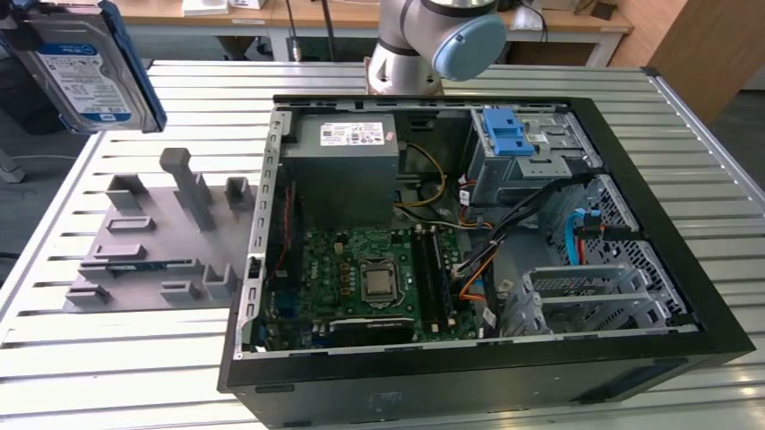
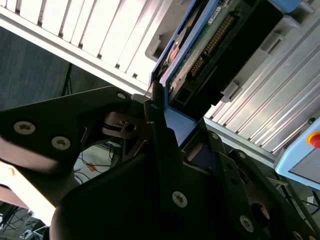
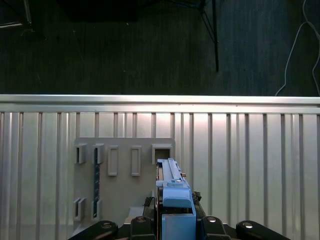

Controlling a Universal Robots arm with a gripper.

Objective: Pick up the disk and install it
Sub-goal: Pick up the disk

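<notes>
Ribbed metal counter [image 1: 107, 358], carrying an open black computer case [image 1: 478, 372] with its motherboard exposed, and a grey slotted rack [image 1: 143, 269] just beside the case on the exterior view's left. Disk [image 1: 86, 76], silver with a white-and-blue label and blue frame: held on edge in the air over the counter, above the rack, apart from the case. Tool [image 3: 176, 220]: fingers closed on the disk's blue-framed end, as both wrist views show.

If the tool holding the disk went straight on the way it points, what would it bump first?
Probably the grey holder plate on the table, with the disk touching first; depth is unclear.
</notes>
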